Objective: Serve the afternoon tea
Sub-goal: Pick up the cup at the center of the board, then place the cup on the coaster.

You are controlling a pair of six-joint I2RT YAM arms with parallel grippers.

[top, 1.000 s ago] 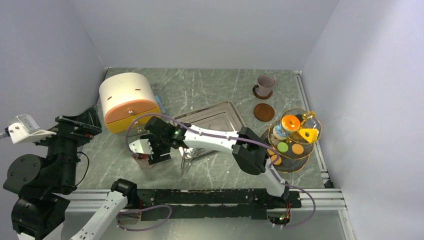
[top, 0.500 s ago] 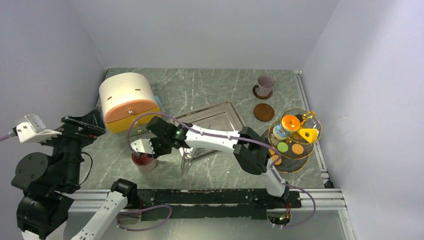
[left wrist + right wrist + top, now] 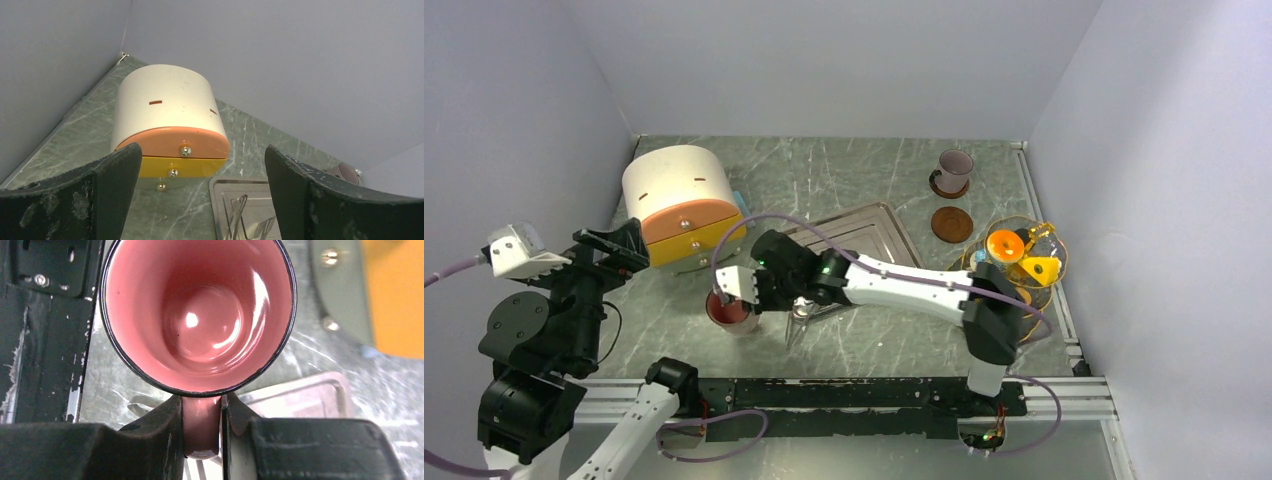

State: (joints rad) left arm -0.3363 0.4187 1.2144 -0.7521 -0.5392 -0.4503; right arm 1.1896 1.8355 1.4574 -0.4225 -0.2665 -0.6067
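The right tool (image 3: 201, 407) is clamped on the handle of the pink mug (image 3: 200, 315), which is upright and empty at the near left of the marble surface (image 3: 864, 345), just beside the steel tray (image 3: 874, 225); whether it touches down I cannot tell. The left tool (image 3: 202, 160) is spread wide with nothing in it, facing the cream drawer box (image 3: 167, 107). Small round treats (image 3: 1004, 243) sit on the clear tiered stand (image 3: 1052, 240) at the right

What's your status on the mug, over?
Left gripper open, empty. Right gripper shut on mug handle. Mug upright, empty. Tray close alongside.
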